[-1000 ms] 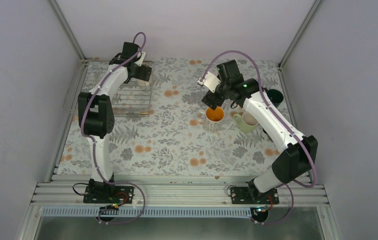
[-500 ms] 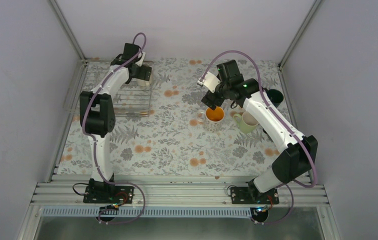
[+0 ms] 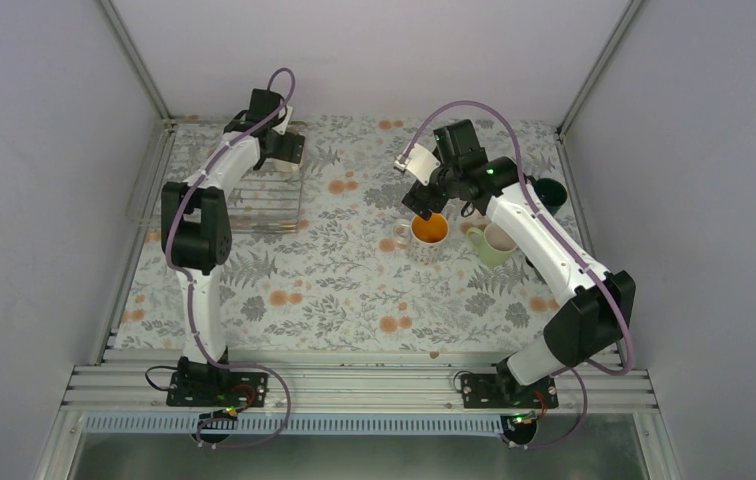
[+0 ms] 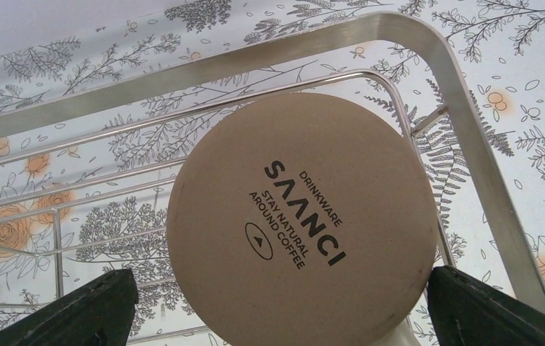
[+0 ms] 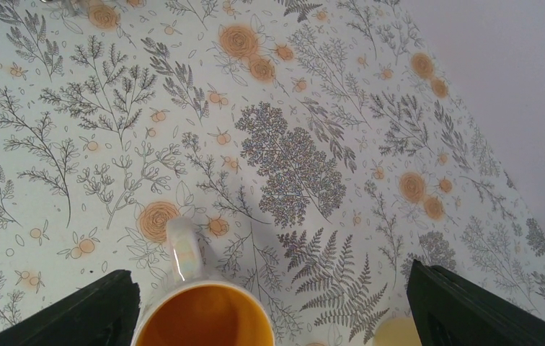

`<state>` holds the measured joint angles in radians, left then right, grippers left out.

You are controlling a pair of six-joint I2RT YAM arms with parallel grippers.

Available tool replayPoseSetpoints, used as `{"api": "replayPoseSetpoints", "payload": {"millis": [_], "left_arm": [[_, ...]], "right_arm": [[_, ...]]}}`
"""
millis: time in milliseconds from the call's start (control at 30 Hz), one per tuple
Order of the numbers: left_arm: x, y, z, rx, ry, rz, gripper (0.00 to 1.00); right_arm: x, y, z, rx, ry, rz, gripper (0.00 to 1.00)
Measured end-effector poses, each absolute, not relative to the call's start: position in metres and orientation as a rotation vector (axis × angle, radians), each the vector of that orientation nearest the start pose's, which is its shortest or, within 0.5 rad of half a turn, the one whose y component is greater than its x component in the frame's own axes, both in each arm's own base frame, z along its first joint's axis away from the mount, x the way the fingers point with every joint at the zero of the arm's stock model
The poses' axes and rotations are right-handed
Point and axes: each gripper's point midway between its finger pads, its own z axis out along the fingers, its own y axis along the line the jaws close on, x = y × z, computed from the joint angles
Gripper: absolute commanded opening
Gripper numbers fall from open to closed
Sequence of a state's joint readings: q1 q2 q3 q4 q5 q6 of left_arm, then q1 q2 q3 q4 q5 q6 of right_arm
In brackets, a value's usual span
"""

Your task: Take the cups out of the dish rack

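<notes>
Mug [image 4: 302, 223] base w/ print shows in L wrist cam, hidden overhead.

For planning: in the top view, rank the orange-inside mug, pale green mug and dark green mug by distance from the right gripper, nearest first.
1. Orange-inside mug, just below the right gripper.
2. Pale green mug, further right.
3. Dark green mug, right edge.

Tablecloth [image 5: 291, 158]: white, printed with grey ferns and orange roses
Patterned mug [image 5: 201, 321]: orange inside, glossy white handle
Upturned mug base [image 4: 302, 216]: matt tan, black lettering
Dish rack [image 4: 473, 144]: silvery frame
Pale green mug [image 3: 494, 243]: whitish inside
Dark green mug [image 3: 551, 189]: deep green
</notes>
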<state>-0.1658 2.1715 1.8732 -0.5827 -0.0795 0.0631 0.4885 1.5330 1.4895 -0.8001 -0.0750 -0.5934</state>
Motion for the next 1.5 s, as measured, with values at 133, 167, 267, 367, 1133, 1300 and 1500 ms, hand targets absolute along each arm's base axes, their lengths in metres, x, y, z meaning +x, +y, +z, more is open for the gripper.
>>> {"api": "replayPoseSetpoints", "payload": {"millis": [133, 167, 267, 367, 1133, 1300, 1500], "left_arm": [[0.572, -0.082, 0.125, 0.245, 2.439, 0.058, 1.00], [0.572, -0.082, 0.124, 0.245, 2.439, 0.058, 1.00], [0.572, -0.082, 0.117, 0.245, 2.445, 0.073, 1.00], [0.569, -0.078, 0.105, 0.242, 2.465, 0.106, 1.00], [0.552, -0.064, 0.076, 0.286, 2.487, 0.173, 0.54], [0.549, -0.070, 0.074, 0.305, 2.502, 0.104, 0.38], [0.546, -0.074, 0.073, 0.317, 2.519, 0.053, 0.18]], "right_arm": [[0.365, 0.209, 0.243, -1.272, 2.049, 0.047, 0.96], [0.365, 0.209, 0.243, -1.273, 2.048, 0.048, 0.96], [0.365, 0.210, 0.242, -1.274, 2.047, 0.055, 0.96], [0.364, 0.209, 0.238, -1.276, 2.054, 0.063, 0.96], [0.363, 0.213, 0.236, -1.283, 2.044, 0.096, 0.95], [0.362, 0.212, 0.233, -1.287, 2.050, 0.096, 0.95], [0.361, 0.210, 0.227, -1.292, 2.065, 0.095, 0.95]]}}
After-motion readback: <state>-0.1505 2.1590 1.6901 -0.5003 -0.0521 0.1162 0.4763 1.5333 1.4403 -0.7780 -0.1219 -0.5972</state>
